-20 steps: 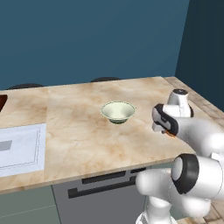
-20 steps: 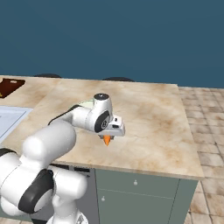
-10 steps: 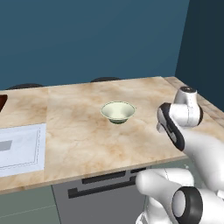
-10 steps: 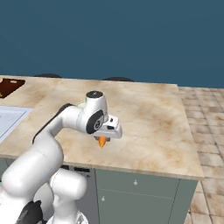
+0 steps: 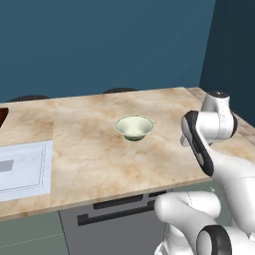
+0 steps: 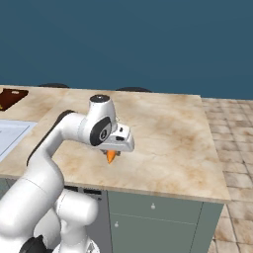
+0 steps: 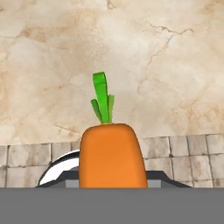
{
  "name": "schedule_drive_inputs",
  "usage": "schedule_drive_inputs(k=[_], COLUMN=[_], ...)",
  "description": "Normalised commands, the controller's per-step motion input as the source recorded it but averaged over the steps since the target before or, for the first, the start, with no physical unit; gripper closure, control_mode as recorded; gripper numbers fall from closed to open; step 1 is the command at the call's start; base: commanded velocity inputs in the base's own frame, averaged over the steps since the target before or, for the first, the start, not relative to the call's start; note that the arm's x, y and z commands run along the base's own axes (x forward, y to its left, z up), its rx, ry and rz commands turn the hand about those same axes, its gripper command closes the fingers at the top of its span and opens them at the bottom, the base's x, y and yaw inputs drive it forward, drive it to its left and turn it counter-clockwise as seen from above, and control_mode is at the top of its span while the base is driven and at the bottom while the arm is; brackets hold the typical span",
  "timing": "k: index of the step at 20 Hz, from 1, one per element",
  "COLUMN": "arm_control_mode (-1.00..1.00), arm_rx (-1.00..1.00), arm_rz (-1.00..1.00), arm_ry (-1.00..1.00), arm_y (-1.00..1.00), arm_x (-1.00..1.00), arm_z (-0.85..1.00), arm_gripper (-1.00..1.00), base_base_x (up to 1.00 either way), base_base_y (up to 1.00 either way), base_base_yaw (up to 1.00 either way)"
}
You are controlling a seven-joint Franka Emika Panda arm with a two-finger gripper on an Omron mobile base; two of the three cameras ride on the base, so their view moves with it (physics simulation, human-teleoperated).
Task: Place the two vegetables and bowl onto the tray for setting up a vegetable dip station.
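My claw (image 6: 112,152) grips the carrot (image 6: 111,156); since a second ago it sits higher above the bench (image 6: 163,128), farther from the bowl (image 5: 133,127).

Carrot (image 7: 112,155) orange, green top – bowl (image 5: 133,127) pale greenish-white – counter (image 5: 94,154) beige marbled.

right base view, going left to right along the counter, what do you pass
tray → flat whitish panel → gripper holding the carrot → bare marble counter → tiled floor
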Motion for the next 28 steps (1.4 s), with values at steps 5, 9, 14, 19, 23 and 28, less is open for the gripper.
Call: schedule_drive_inputs(k=[5,9,14,19,23,28], arm_control_mode=[-1.0,-1.0,-1.0,-1.0,-1.0,-1.0], arm_rx=[0.0,0.0,0.0,0.0,0.0,0.0], arm_rz=[0.0,0.0,0.0,0.0,0.0,0.0], arm_ry=[0.04,0.04,0.05,0.02,0.01,0.02], arm_y=[0.14,0.15,0.14,0.09,0.09,0.16], arm_x=[-0.22,-0.2,-0.19,-0.2,-0.14,-0.26], arm_z=[0.34,0.32,0.26,0.16,0.17,0.02], arm_gripper=[1.0,1.0,1.0,1.0,1.0,1.0], base_base_x=[0.0,0.0,0.0,0.0,0.0,0.0], base_base_y=[0.0,0.0,0.0,0.0,0.0,0.0], base_base_yaw=[0.0,0.0,0.0,0.0,0.0,0.0])
